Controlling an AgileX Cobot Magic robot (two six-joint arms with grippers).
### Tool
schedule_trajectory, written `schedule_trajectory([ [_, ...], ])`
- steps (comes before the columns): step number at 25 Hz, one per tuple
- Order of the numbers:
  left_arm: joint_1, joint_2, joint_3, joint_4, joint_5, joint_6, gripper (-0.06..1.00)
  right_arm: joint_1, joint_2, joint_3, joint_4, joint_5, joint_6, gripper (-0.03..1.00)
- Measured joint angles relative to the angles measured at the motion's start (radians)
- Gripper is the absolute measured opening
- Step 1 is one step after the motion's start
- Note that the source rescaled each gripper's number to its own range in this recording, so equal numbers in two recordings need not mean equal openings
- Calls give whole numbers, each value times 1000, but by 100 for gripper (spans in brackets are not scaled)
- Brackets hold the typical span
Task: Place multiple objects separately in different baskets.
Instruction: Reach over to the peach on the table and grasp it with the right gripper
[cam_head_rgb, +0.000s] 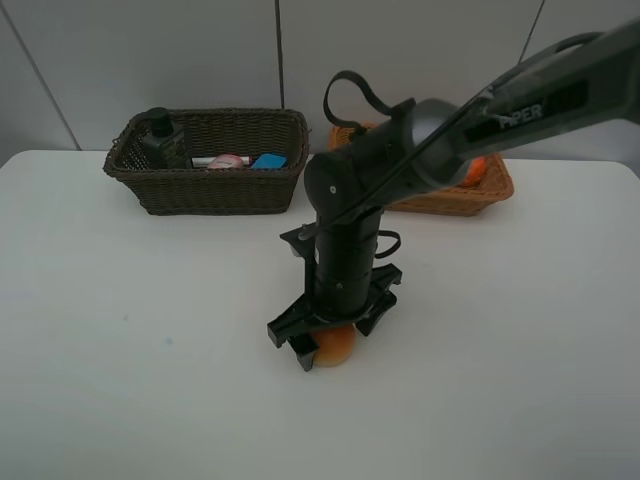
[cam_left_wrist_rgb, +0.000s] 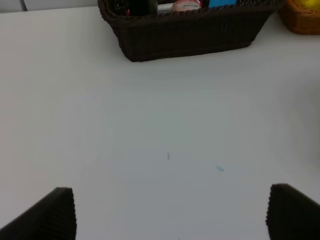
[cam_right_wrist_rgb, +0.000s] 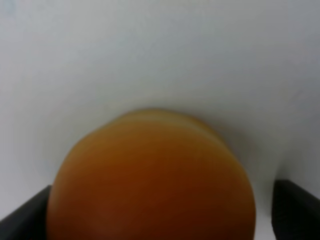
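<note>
where the right arm crosses the exterior high view, white lettering ending in "per" is readable on its dark link; no other writing resolves in any view. a round label on a pink item in the dark brown basket (cam_head_rgb: 207, 160) is too small to read.

counts, exterior high view: two woven baskets, one arm, one fruit on the table (cam_head_rgb: 120, 350). the dark brown basket stands at the rear left; the light orange-tan basket (cam_head_rgb: 470, 190) stands at the rear right, largely hidden behind the arm.

contents of the dark brown basket: a dark green pump bottle (cam_head_rgb: 160, 140) upright at its left end, a pink bottle with white cap (cam_head_rgb: 226, 161) lying flat, and a blue item (cam_head_rgb: 269, 160) just beside that bottle.

the right gripper (cam_head_rgb: 332, 337) points down at the table's centre front, fingers set wide with the orange (cam_head_rgb: 335, 345) between them. whether the fingers touch the fruit cannot be told. the fruit rests on the table, well apart from both baskets.

the right wrist view alone shows the orange (cam_right_wrist_rgb: 150, 180) at close range, filling the frame between two dark fingertips (cam_right_wrist_rgb: 295, 205).

the left wrist view alone shows the left gripper (cam_left_wrist_rgb: 172, 212), spread wide over bare table and holding nothing. it also shows the dark brown basket (cam_left_wrist_rgb: 190, 35) and a yellow fruit (cam_left_wrist_rgb: 307, 4) in the corner of the tan basket (cam_left_wrist_rgb: 300, 22).
</note>
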Motion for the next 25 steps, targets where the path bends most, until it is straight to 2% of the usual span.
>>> schedule_trajectory([
  [5, 0, 0, 0, 0, 0, 0, 100, 0, 0, 0, 0, -1, 0, 88],
  [6, 0, 0, 0, 0, 0, 0, 100, 0, 0, 0, 0, -1, 0, 86],
  [7, 0, 0, 0, 0, 0, 0, 100, 0, 0, 0, 0, -1, 0, 78],
  [8, 0, 0, 0, 0, 0, 0, 100, 0, 0, 0, 0, -3, 0, 66],
  [9, 0, 0, 0, 0, 0, 0, 100, 0, 0, 0, 0, -5, 0, 45],
  [10, 0, 0, 0, 0, 0, 0, 100, 0, 1, 0, 1, -7, 0, 18],
  [11, 0, 0, 0, 0, 0, 0, 100, 0, 2, 0, 1, -8, 0, 1],
  [18, 0, 0, 0, 0, 0, 0, 100, 0, 2, -5, 2, 5, 0, 0],
  [22, 0, 0, 0, 0, 0, 0, 100, 0, -39, -49, -9, 76, 0, 0],
  [25, 0, 0, 0, 0, 0, 0, 100, -7, -98, -129, -58, 147, -1, 0],
])
